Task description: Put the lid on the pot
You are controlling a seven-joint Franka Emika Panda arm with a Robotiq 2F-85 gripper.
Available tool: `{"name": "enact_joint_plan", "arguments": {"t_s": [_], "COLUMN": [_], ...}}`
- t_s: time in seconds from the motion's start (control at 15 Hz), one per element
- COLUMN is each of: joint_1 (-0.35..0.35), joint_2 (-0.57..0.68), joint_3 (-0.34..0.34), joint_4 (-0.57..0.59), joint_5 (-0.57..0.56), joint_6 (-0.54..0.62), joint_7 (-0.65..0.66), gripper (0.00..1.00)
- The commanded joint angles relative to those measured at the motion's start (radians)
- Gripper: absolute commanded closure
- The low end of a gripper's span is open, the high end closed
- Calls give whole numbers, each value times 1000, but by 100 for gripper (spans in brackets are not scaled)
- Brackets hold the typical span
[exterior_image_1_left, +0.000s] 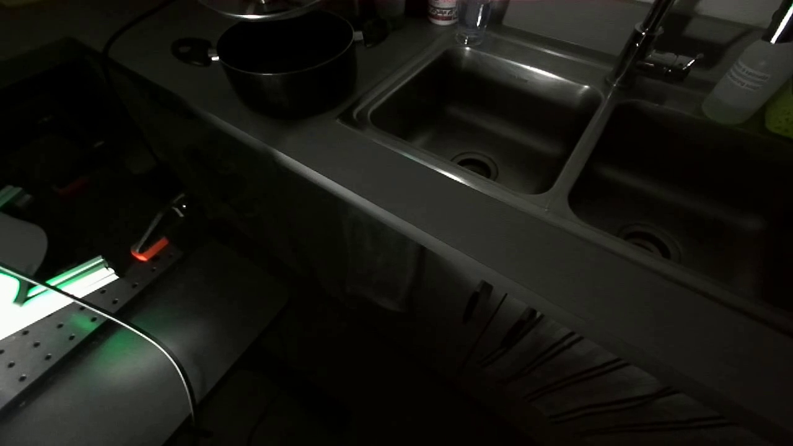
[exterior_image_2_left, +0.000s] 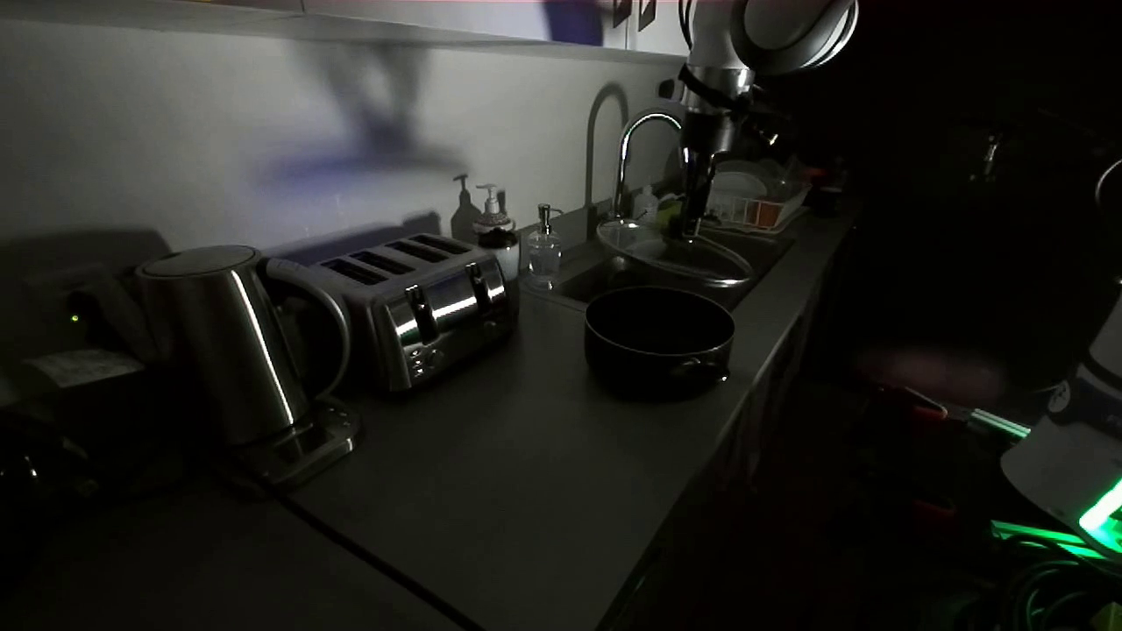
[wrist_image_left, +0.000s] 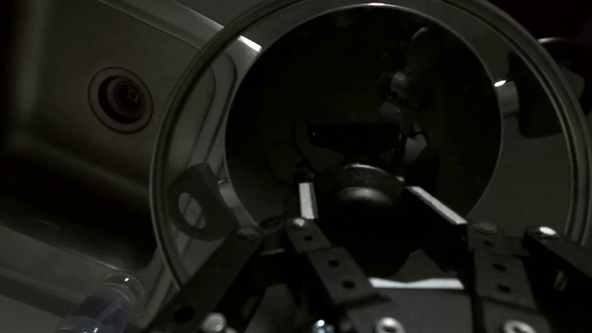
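Note:
The lid, clear glass with a thin metal rim, hangs in the air above the pot, at the top edge of an exterior view (exterior_image_1_left: 263, 8) and whole in an exterior view (exterior_image_2_left: 653, 250), where it looks tilted. The black pot stands on the counter beside the sink in both exterior views (exterior_image_1_left: 291, 90) (exterior_image_2_left: 657, 368), its mouth uncovered. My gripper (exterior_image_2_left: 692, 223) points down and is shut on the lid's dark knob (wrist_image_left: 365, 199). In the wrist view the fingers (wrist_image_left: 363, 194) hug the knob's sides; the pot's rim and a handle show through the glass.
A steel double sink (exterior_image_1_left: 545, 198) with a faucet (exterior_image_1_left: 632, 56) adjoins the pot. A toaster (exterior_image_2_left: 438, 307), a kettle (exterior_image_2_left: 219, 342) and soap bottles (exterior_image_2_left: 543, 250) stand along the wall. A dish rack (exterior_image_2_left: 754, 206) is beyond the sink. The counter's front edge (exterior_image_1_left: 347, 192) runs near the pot.

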Motion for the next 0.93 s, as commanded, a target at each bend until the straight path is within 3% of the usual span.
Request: {"name": "enact_joint_plan", "arguments": {"t_s": [0.0, 0.87], "joint_1": [16, 19], "joint_2": [8, 140], "joint_3": [26, 59], "joint_4": [31, 71], "joint_5": [-38, -140], "joint_6": [-57, -77], "joint_7": [-13, 25], "gripper": [75, 75]}}
